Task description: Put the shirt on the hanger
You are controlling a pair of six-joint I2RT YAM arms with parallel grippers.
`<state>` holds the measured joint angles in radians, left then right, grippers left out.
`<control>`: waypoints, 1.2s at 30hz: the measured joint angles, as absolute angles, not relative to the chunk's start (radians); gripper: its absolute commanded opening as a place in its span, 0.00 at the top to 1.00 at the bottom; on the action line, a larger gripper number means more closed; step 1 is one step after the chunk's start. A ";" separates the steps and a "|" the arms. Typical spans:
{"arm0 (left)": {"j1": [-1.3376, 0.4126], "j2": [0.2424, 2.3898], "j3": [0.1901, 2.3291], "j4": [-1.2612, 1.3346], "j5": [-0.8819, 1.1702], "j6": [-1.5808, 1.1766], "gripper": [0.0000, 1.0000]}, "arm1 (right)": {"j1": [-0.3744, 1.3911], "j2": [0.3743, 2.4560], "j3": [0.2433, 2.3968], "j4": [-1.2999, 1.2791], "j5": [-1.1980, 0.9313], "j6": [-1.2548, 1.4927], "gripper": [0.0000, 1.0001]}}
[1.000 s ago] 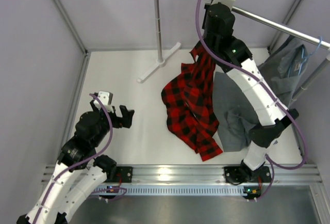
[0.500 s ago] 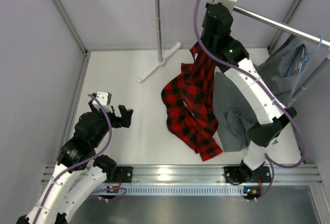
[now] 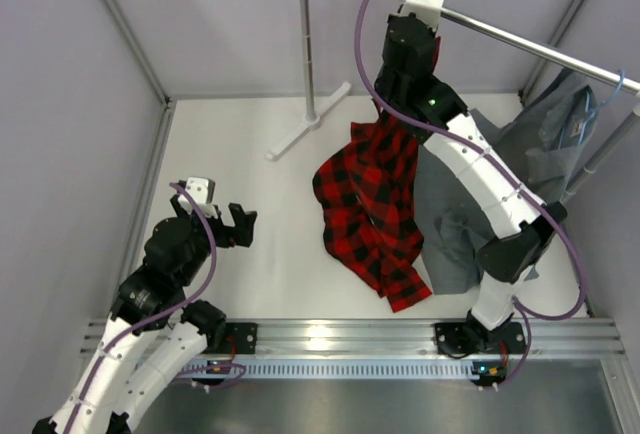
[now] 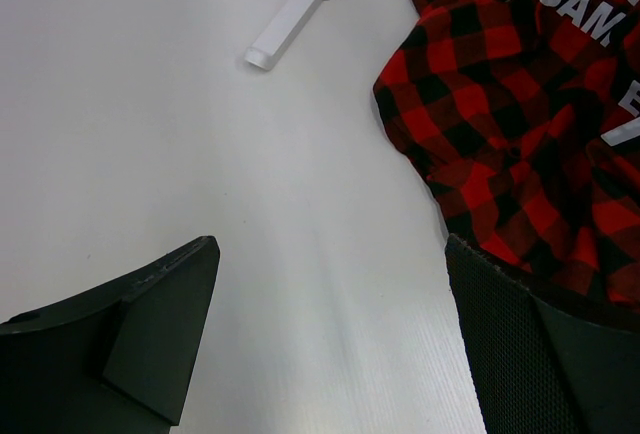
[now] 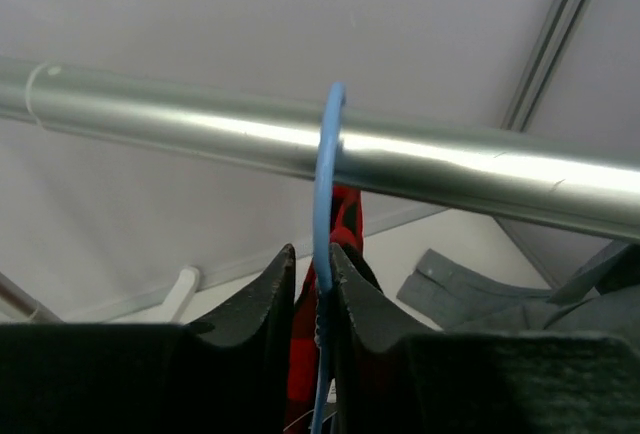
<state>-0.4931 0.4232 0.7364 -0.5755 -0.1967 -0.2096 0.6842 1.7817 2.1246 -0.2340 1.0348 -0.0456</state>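
Black fingers of my left gripper [image 4: 330,254] stand wide apart, well above the white table [image 3: 260,154], just short of the shirt [image 3: 370,204]. Red-and-black plaid lies spread mid-table, white lettering showing on its checks, its top rising under my right arm. Beside it on the right lies a grey garment [image 3: 450,224], touching the plaid. Farther back and up, my right gripper [image 5: 312,254] has its 2 fingers slightly parted around the stem of the blue hanger [image 5: 325,154], a sliver of gap on 1 side. Its hook sits over the metal rail [image 5: 450,169].
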 measured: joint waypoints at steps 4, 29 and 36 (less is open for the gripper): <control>-0.493 0.423 0.736 -0.575 -0.200 -0.210 0.02 | 0.685 1.782 2.094 -0.239 1.024 -0.040 0.62; -0.493 0.435 0.736 -0.575 -0.260 -0.210 0.02 | 0.717 1.524 1.948 -0.343 0.899 0.014 0.01; -0.493 0.420 0.733 -0.575 -0.323 -0.211 0.02 | 0.723 1.301 1.784 -0.475 0.770 0.064 0.01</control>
<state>-0.4927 0.4198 0.7326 -0.5751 -0.3233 -0.2111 0.7235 1.3014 1.7836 -0.4747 0.7704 0.0643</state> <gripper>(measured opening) 0.983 0.993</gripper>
